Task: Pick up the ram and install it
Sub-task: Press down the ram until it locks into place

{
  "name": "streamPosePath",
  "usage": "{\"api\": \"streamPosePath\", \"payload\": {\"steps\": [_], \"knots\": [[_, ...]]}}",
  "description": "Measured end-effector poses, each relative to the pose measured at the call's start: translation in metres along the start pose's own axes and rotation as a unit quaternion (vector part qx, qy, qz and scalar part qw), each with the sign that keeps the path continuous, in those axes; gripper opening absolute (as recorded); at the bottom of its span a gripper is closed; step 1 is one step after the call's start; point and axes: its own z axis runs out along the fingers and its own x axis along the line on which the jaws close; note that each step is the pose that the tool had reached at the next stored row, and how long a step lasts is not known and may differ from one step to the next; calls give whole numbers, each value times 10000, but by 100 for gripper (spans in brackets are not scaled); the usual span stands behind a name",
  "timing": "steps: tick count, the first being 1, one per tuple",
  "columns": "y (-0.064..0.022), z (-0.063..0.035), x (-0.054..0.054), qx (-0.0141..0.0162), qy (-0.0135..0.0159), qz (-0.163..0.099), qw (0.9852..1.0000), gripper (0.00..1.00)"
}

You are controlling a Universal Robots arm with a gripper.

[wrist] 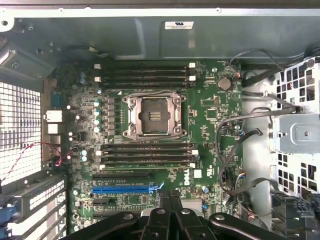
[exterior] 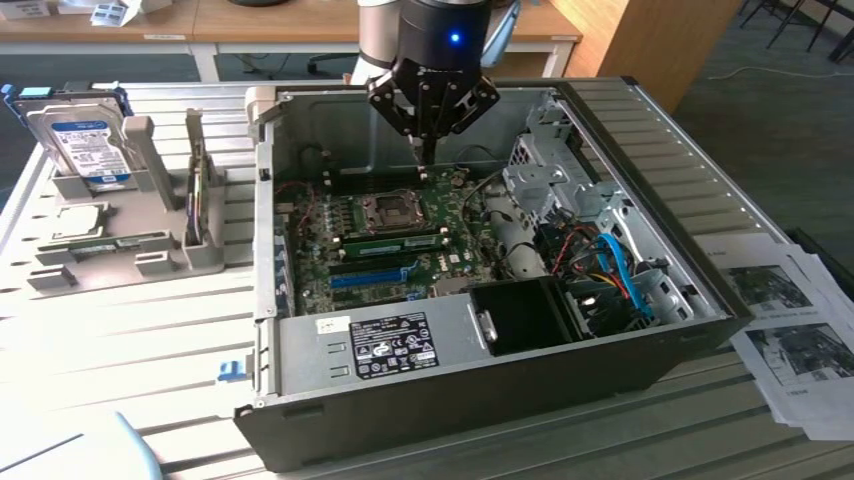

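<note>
Item: black robot claw (exterior: 424, 140), fingers closed together, holding nothing, above open grey computer case (exterior: 667, 170).
We note a green RAM stick (exterior: 396, 242) seated in the green motherboard (wrist: 210, 107).

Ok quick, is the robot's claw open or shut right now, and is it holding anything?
Gripper: jaws shut, above the motherboard, nothing seen held between them.

Open room above the motherboard (exterior: 387, 240); drive cage (exterior: 561, 180) and cables (exterior: 607, 265) crowding the exterior view's right
</note>
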Motion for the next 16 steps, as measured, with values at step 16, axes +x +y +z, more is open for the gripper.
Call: {"api": "streamPosePath", "payload": {"steps": [16], "knots": [[4, 18, 6, 1, 46, 1, 10000, 9]]}}
